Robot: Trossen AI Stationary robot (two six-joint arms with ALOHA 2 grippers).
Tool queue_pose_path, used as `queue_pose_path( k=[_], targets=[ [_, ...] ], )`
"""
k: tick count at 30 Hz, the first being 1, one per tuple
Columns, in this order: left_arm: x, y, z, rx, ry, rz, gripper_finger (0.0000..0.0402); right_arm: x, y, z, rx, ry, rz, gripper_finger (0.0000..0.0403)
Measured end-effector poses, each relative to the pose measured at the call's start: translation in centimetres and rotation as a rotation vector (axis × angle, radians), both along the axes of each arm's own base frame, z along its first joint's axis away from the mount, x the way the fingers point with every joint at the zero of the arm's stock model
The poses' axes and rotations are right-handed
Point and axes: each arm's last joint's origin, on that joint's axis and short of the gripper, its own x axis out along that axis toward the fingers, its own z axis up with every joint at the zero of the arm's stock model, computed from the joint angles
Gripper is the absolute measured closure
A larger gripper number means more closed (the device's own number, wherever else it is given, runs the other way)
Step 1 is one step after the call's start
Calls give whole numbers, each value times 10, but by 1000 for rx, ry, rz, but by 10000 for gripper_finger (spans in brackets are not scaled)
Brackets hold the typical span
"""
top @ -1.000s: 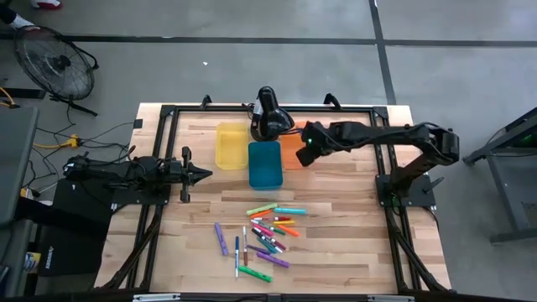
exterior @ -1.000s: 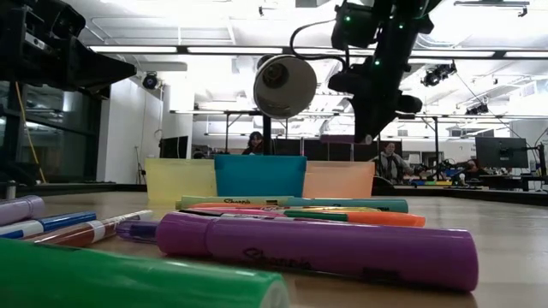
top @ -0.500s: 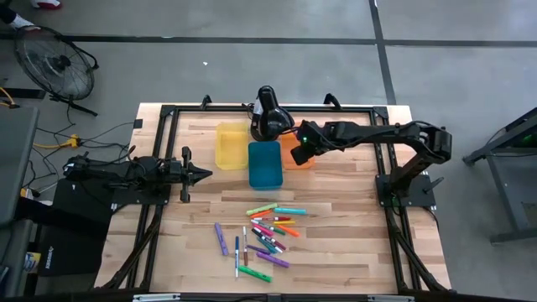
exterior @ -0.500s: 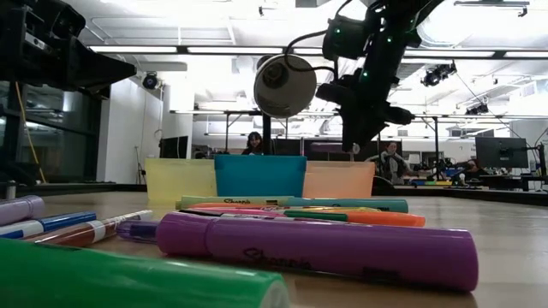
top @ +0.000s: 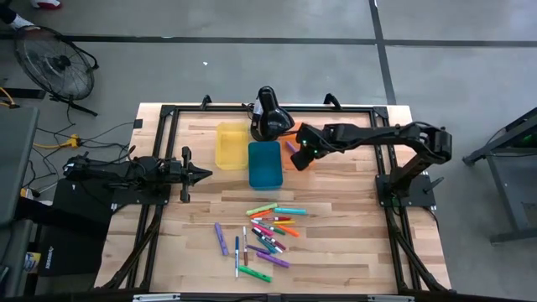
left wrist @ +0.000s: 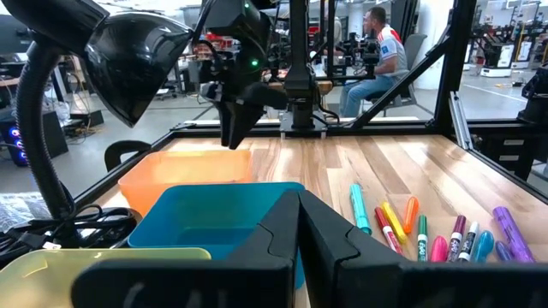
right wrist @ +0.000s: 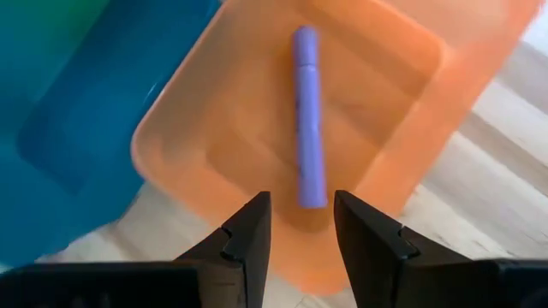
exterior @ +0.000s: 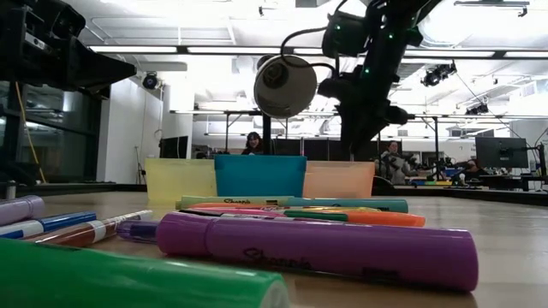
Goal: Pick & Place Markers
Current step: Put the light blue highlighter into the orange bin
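A purple marker lies lengthwise on the floor of the orange bin. My right gripper hangs open above it, fingers slanting down, one on each side of the marker's near end without touching. In the high view this gripper is over the orange bin, the marker beside it. Several more markers lie scattered flat on the table nearer the front. My left gripper waits shut at the table's left, pointing level toward the bins.
A blue bin and a yellow bin stand in a row left of the orange one. A black lamp stands just behind them. Free wood lies to the right of the scattered markers.
My right gripper has shifted a little toward the table's left edge over the orange bin and sunk slightly. A purple marker now shows in the orange bin beside the gripper, where none showed before.
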Motion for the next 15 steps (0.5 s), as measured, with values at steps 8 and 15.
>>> queue_pose_path(
  k=[8, 15],
  targets=[
    [0, 0, 0, 0, 0, 0, 401, 4, 19, 0, -20, 25, 120, 285],
    [0, 0, 0, 0, 0, 0, 401, 6, 43, -1, -65, 51, 202, 284]
  ],
)
